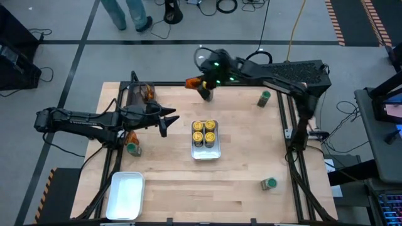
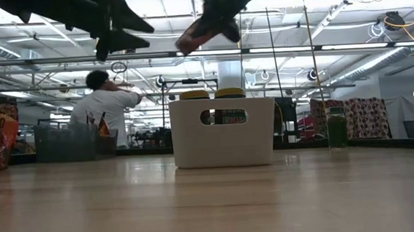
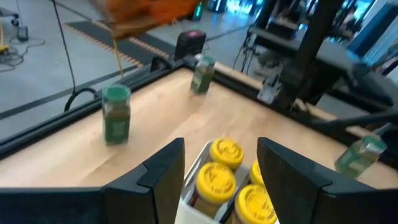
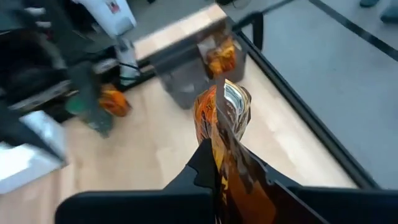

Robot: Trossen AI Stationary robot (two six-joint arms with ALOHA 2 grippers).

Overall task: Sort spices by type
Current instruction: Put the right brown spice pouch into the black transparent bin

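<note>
Right gripper (image 1: 200, 83) is off the surface over the table's (image 1: 245, 188) far edge, near its middle, fingers clamped together on a flat orange-brown packet (image 4: 225, 140). In the right wrist view the packet stands edge-on between the fingers, long axis running away from the wrist; in the low view it hangs tilted, free end pointing down and toward the left arm's side. Print on it too blurred to read.

Left gripper (image 3: 217, 168) hovers with fingers apart and nothing between them, just beside the white tray (image 1: 205, 152) at the table's centre. That tray holds four yellow-lidded jars (image 1: 204, 133), upright.

Green-lidded jars: one (image 1: 264, 97) near the far right corner, one (image 1: 269, 183) by the right edge toward the near side, one (image 1: 133, 148) just to the near side of the left arm.

Dark bin (image 1: 135, 94) at the far left corner; contents hard to make out.
</note>
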